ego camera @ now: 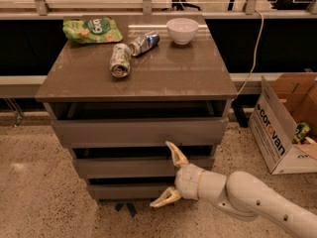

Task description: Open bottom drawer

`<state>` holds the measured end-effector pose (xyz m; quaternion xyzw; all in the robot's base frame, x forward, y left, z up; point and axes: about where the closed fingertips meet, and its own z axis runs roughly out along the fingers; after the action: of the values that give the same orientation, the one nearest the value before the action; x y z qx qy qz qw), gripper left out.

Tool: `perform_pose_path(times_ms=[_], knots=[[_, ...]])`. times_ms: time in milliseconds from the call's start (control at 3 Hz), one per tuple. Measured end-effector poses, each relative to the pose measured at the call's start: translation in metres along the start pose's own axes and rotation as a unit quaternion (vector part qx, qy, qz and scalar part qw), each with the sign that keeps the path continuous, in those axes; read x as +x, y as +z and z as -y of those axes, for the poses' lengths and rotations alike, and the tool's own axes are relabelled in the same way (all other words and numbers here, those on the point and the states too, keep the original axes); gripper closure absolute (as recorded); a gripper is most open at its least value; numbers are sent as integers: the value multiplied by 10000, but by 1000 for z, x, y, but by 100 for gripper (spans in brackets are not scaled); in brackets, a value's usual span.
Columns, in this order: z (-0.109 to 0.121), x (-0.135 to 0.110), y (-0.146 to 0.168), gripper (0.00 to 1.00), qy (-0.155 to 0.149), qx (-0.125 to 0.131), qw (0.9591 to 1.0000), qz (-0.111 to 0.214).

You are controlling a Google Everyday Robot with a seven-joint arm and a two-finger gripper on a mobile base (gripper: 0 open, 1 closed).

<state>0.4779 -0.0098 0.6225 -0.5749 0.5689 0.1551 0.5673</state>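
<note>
A grey-brown cabinet holds three flat handleless drawer fronts. The bottom drawer (126, 190) is the narrowest front, lowest on the cabinet, and it looks closed. My gripper (169, 177) is open, its two cream fingers spread one above the other. The upper fingertip (174, 151) lies in front of the gap above the middle drawer (124, 166). The lower fingertip (161, 201) lies just below the middle of the bottom drawer's lower edge. My white arm (252, 197) comes in from the lower right.
The top drawer (138, 132) is the widest. On the cabinet top (188, 68) lie a green chip bag (91, 30), two tipped cans (120, 60) (144, 42) and a white bowl (182, 30). A cardboard box (285, 123) stands on the floor at right.
</note>
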Motion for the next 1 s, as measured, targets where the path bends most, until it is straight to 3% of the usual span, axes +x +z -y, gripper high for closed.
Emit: perform_pose_path(times_ms=[333, 667, 1000], knots=[[-13, 51, 15, 0, 327, -155, 9987, 367], [-17, 58, 20, 0, 449, -169, 9978, 464], [-25, 80, 33, 0, 549, -382, 9973, 293]])
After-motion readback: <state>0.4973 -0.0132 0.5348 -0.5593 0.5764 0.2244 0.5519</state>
